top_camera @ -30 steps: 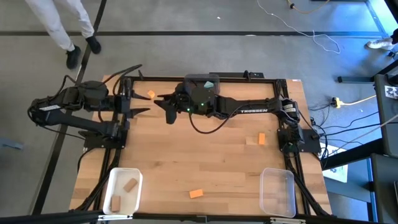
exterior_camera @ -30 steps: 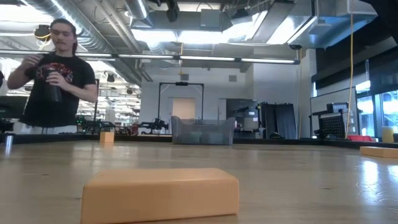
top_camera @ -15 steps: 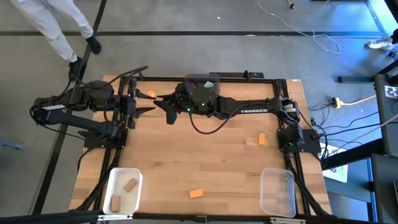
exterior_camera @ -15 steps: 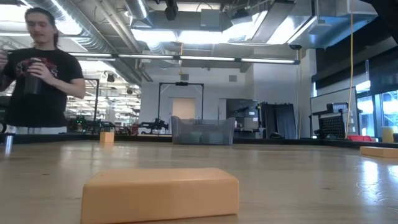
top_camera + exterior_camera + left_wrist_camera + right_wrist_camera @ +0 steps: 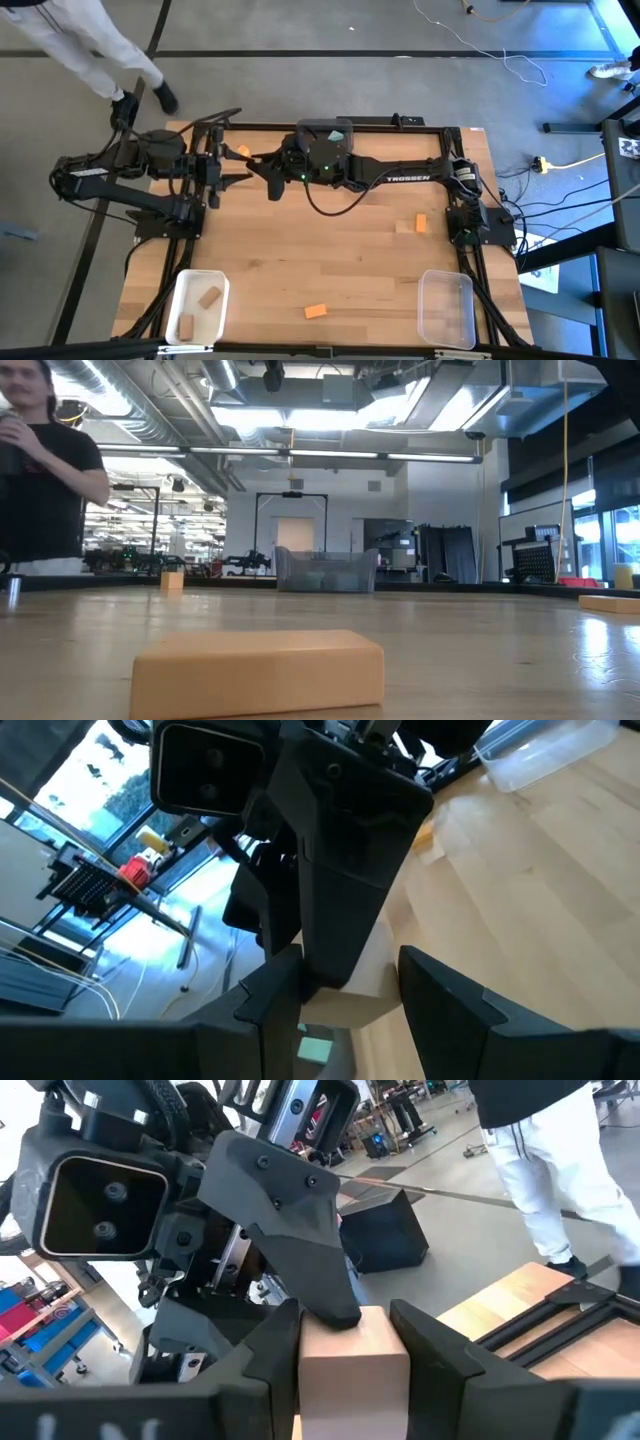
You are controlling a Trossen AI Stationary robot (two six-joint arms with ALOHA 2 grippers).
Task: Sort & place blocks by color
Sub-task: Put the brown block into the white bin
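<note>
Pinching one tan block [image 5: 352, 1355] from both sides, the fingers [image 5: 268, 1355] of the right gripper [image 5: 345, 1348] hold it above the far part of the desk [image 5: 330, 260]. The left gripper [image 5: 345, 995] has its fingers [image 5: 275, 1005] around this same block, so both arms meet in the air, but it has not yet closed on it.

I judge that the step in hand is a passing of the block from one arm to the other. The white bin [image 5: 222, 312] at the near left corner already has two tan pieces in it, so the left arm is probably the receiver. Next, the right fingers must spread only when the left grip is firm. Then the left arm can carry the block to that bin.

An orange block [image 5: 315, 311] lies on the desk between the white bin and the clear bin [image 5: 470, 300], not yet sorted.
</note>
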